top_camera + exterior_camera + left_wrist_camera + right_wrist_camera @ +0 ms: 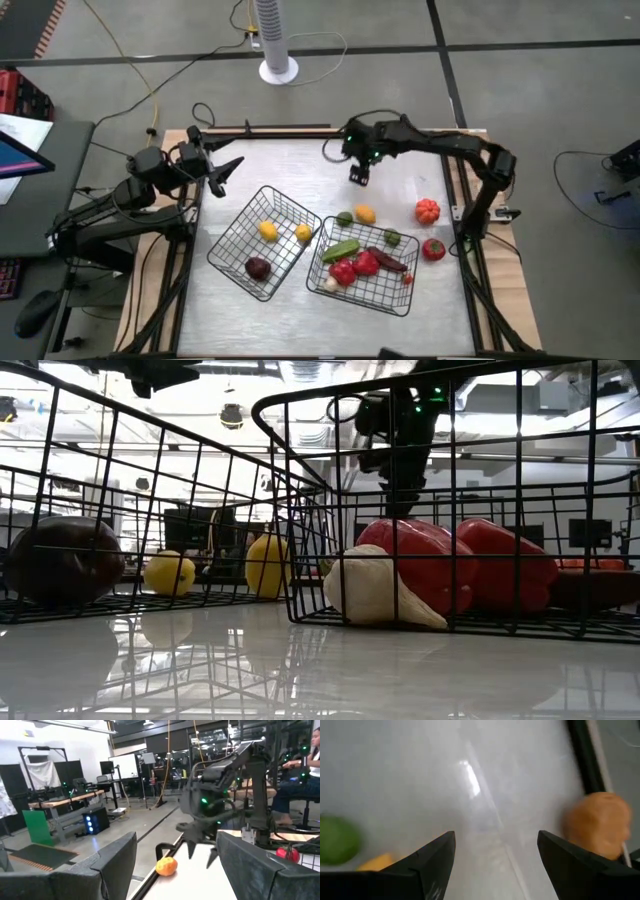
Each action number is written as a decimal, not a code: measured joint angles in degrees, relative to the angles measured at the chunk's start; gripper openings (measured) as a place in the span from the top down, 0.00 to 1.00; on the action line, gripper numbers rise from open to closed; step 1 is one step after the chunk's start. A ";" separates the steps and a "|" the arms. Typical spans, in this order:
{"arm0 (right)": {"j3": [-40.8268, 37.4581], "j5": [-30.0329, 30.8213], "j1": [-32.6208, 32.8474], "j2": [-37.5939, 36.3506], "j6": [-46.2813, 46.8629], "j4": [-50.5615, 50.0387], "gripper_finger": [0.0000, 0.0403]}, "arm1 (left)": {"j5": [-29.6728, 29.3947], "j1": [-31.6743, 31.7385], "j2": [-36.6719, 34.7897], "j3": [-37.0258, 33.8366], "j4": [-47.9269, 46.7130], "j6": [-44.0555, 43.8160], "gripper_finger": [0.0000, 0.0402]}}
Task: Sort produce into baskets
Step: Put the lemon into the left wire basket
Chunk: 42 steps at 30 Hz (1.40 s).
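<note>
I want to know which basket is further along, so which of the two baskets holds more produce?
The right basket, packed with red peppers and a green one. The left basket holds only two yellow pieces and a dark one.

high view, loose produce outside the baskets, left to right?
Green fruit → yellow-orange fruit → small green one → orange ribbed fruit → red tomato. The first three sit right at the right basket rim.

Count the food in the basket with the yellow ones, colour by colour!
Yellow pieces: 2
Dark purple piece: 1
Total in that basket: 3
</note>
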 joint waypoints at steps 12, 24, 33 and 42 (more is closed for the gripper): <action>-13.14 -5.93 -10.93 -3.39 0.19 8.24 0.11 | -0.03 0.00 0.00 0.00 -0.02 0.42 0.35; -24.29 -4.87 -5.04 -15.11 16.98 -5.64 0.05 | -1.97 0.00 0.02 0.02 -2.10 0.92 0.35; -28.44 -10.15 9.27 -20.28 27.93 -9.80 0.06 | -1.95 -0.02 0.04 0.02 -2.19 -0.50 0.35; -32.62 -17.13 13.76 -20.09 23.53 1.49 0.06 | -0.91 -0.02 0.03 0.04 -2.53 -0.90 0.35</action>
